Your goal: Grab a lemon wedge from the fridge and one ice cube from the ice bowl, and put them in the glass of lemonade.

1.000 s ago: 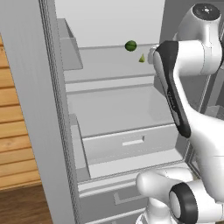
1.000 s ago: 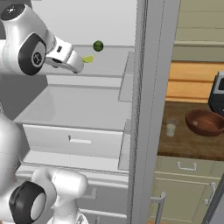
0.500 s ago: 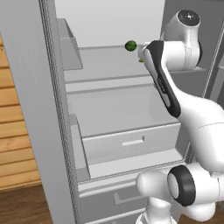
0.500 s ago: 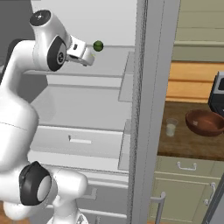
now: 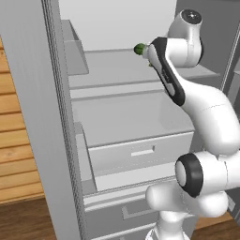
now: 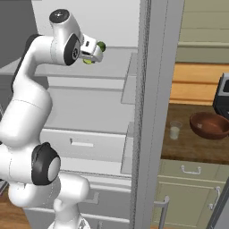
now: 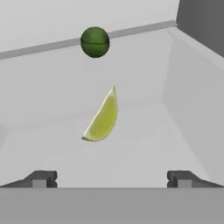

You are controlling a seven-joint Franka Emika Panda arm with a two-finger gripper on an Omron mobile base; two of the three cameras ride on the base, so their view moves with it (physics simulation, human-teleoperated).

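The lemon wedge [image 7: 103,118] is pale yellow-green and lies on a white shelf inside the open fridge [image 5: 28,93]. It sits a short way ahead of my gripper [image 7: 112,179], centred between the two fingertips. The gripper is open and holds nothing. In the right base view the gripper [image 6: 93,57] is at the upper shelf, with the lemon wedge [image 6: 88,61] just at its tips. The glass of lemonade [image 6: 175,130] and the reddish-brown ice bowl [image 6: 209,125] stand on the wooden counter to the right of the fridge.
A dark green ball [image 7: 95,42] rests further back on the same shelf, behind the wedge, and shows as the ball [image 5: 139,48] beside my forearm. The fridge's side wall [image 7: 192,100] rises to the right. A white drawer [image 5: 140,152] sits below the shelf. The open door [image 6: 156,89] separates the fridge from the counter.
My arm has swung up and reached further into the fridge, bringing the hand level with the upper shelf and close to the wedge. The jaws stayed open.
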